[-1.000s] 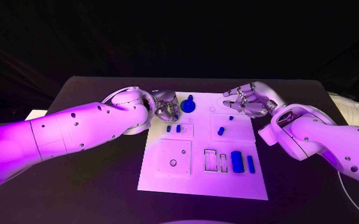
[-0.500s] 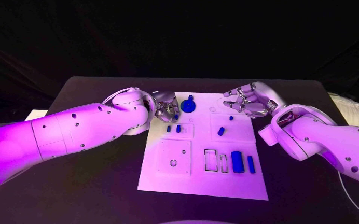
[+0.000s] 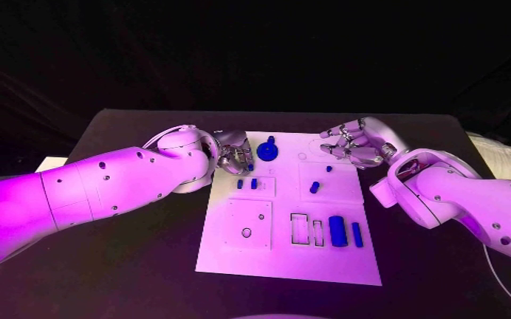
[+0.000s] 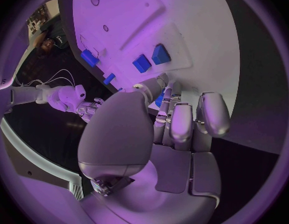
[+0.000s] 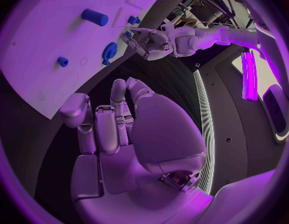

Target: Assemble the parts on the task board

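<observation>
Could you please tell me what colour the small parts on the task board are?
Blue: the parts stand out against the white task board, clearest in the head view.

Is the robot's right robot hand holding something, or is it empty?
Empty. The right robot hand has its fingers curled in, with nothing between them, and it hangs beside the task board without touching any blue part.

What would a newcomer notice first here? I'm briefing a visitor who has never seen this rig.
The white task board in the middle of the black table, dotted with small blue parts. Then the two silver hands at its far end: the left hand at the far left corner beside a round blue part, the right hand at the far right corner.
</observation>
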Robot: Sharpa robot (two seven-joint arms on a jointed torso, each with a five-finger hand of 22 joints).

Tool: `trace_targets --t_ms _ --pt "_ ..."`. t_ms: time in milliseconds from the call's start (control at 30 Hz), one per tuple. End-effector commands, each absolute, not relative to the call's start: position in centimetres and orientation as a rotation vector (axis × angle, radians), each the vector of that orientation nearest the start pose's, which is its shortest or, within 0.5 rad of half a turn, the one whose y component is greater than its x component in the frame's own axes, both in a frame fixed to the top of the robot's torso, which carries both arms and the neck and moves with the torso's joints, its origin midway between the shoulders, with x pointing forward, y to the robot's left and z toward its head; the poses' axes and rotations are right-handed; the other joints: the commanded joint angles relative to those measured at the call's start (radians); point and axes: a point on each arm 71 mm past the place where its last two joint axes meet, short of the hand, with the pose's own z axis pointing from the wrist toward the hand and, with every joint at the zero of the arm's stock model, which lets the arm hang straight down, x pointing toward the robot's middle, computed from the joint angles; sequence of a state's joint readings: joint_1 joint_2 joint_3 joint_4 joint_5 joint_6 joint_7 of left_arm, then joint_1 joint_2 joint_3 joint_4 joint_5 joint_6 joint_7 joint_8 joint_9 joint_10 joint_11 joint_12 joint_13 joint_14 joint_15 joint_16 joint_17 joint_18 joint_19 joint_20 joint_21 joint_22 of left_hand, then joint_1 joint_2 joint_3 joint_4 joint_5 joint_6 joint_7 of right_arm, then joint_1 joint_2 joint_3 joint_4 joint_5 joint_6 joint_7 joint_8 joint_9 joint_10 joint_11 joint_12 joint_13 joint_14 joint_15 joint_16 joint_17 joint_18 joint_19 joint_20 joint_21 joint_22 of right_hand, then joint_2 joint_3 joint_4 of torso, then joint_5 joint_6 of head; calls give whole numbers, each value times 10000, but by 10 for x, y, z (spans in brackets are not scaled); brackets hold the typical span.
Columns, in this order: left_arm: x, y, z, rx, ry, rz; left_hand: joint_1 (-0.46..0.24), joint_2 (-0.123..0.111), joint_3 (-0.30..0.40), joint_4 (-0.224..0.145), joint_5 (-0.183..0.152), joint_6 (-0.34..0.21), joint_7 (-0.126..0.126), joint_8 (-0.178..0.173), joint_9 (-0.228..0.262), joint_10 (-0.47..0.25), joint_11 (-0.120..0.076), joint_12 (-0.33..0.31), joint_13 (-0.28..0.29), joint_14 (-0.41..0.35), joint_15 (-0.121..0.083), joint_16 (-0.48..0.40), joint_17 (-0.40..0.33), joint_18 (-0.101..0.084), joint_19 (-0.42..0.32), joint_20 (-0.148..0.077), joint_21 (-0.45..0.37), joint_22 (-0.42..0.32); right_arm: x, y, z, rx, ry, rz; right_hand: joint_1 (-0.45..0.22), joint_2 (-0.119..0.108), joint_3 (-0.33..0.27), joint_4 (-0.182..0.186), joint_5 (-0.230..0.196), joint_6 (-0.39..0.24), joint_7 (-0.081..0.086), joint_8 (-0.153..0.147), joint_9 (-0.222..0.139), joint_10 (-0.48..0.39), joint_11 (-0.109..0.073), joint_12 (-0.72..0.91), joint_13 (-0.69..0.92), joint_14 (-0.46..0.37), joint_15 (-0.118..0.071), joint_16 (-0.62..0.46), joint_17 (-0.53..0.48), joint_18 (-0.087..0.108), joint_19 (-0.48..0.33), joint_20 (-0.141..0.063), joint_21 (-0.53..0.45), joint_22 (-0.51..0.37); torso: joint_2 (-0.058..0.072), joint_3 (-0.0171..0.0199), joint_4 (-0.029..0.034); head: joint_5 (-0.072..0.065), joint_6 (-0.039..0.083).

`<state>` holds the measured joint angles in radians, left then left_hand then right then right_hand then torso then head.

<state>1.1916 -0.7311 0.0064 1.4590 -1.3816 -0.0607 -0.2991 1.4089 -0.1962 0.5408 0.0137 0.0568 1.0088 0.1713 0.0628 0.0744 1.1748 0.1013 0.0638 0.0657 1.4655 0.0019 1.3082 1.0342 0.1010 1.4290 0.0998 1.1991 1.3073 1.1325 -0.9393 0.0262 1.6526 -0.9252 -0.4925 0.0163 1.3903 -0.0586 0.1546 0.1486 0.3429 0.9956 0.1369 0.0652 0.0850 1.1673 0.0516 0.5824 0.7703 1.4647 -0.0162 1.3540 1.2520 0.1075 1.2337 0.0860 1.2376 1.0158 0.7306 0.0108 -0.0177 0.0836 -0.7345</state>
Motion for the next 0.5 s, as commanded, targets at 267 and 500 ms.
trace_targets --t_ms 267,500 --pt "501 198 -186 -2832 18662 -8525 -149 104 -1 104 3 -199 73 28 -79 -629 124 29 -20 -406 176 -844 -1490 178 -771 193 -1876 -923 468 -239 -184 1771 16886 7769 598 -424 1163 -338 -509 541 193 108 89 -957 274 -3293 -2915 448 126 -122 -142 46 183 136 94 203 -14 8 7 -41 75" --pt "499 215 -181 -6883 17508 -12159 271 383 265 -171 -7 15 324 120 -69 -1109 322 232 -2 -2299 313 -3416 -5149 816 -2821 302 -5511 -3089 467 -234 -186 -1400 16981 5416 507 -733 1745 -551 -729 823 60 45 126 -627 292 -4512 -4624 461 179 -13 -44 21 265 202 244 416 2 -22 0 -203 131"
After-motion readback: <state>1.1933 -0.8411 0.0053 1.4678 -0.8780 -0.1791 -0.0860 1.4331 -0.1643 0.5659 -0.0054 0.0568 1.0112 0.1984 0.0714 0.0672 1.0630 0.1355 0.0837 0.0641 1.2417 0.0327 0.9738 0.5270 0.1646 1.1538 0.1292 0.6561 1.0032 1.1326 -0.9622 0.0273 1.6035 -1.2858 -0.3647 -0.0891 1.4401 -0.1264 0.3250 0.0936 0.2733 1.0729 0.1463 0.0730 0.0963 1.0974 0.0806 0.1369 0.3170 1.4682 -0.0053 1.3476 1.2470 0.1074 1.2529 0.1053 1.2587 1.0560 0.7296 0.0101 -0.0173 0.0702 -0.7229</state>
